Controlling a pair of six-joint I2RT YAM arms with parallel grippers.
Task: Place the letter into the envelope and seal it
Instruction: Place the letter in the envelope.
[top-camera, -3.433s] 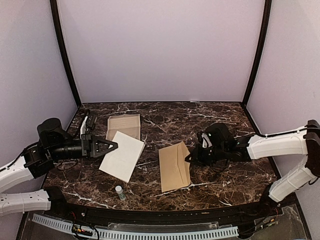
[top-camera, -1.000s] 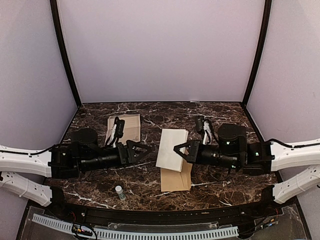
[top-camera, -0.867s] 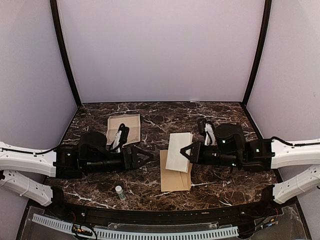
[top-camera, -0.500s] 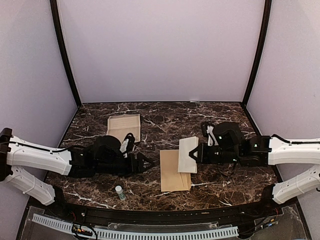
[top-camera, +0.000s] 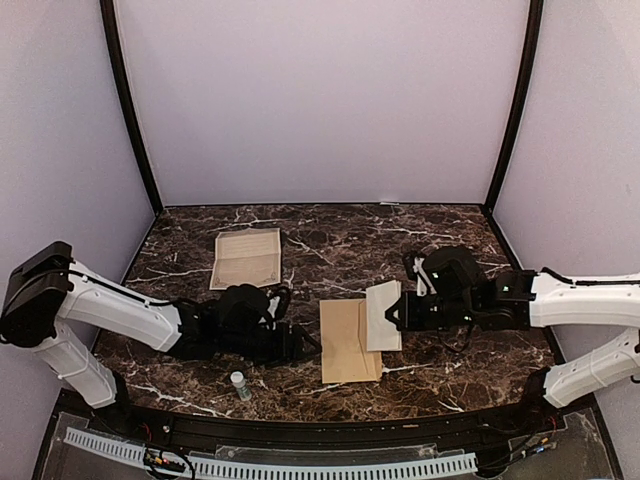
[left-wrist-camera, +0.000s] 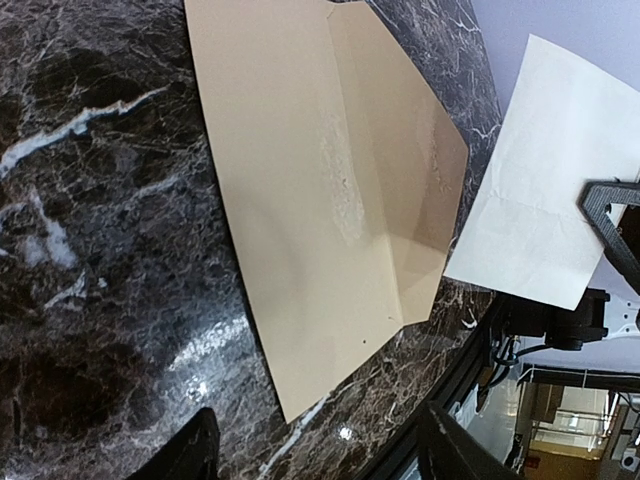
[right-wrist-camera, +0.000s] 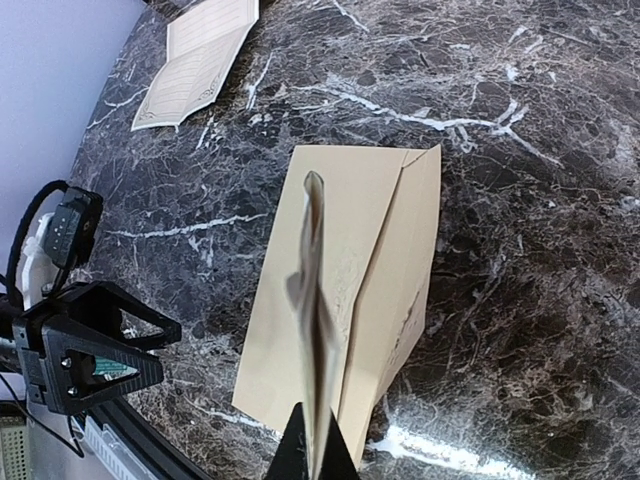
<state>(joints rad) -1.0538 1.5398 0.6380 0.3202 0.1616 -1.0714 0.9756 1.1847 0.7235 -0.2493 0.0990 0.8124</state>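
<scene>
Dark marble table (top-camera: 440, 225) under lavender walls, and my right gripper (top-camera: 400, 318) is pinched tight on the letter (top-camera: 381, 315), holding it by its right edge, hanging over the right side of the envelope (top-camera: 345, 345). My left gripper (top-camera: 300, 343) stands wide and empty, low beside the envelope's left edge. Both papers look feather-light and limp. I reckon the envelope will skate on this polished stone, so I'd pin its body near the mouth and keep my grip close to the sheet's edge.

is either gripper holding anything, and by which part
The right gripper pinches the thin white paper sheet by its edge nearest that arm. The left gripper is open, holding nothing.
</scene>
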